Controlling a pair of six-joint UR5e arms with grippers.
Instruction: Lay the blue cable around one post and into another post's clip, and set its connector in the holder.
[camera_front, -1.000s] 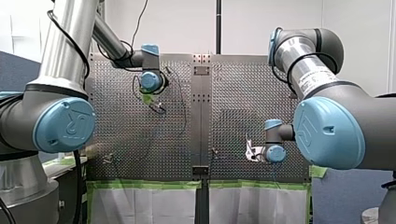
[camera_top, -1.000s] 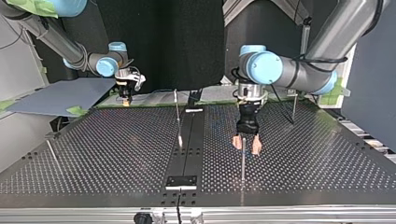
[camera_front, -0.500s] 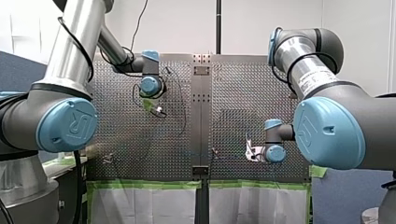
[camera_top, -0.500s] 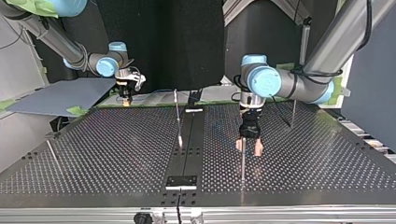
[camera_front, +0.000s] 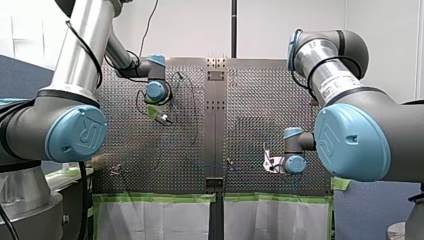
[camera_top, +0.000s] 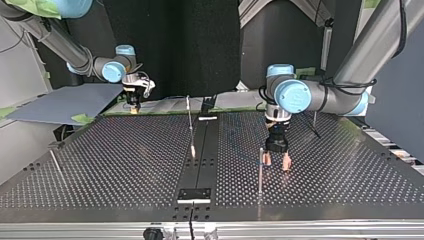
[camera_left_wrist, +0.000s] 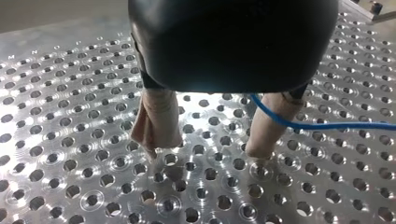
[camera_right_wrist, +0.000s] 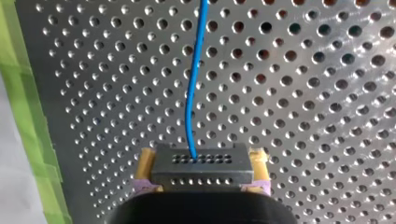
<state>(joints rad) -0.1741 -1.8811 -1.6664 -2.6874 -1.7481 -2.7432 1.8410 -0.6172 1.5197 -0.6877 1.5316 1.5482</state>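
Mid-routing: pinching connector in right jaws; left jaws spread beside post, catching blue cable. Next: probably hook it round.

This is a robotics lab — a perforated metal bench edged with green tape. My left arm and my right arm, both with blue joint caps, reach over it. A black curtain hangs behind, and the walls are plain white.
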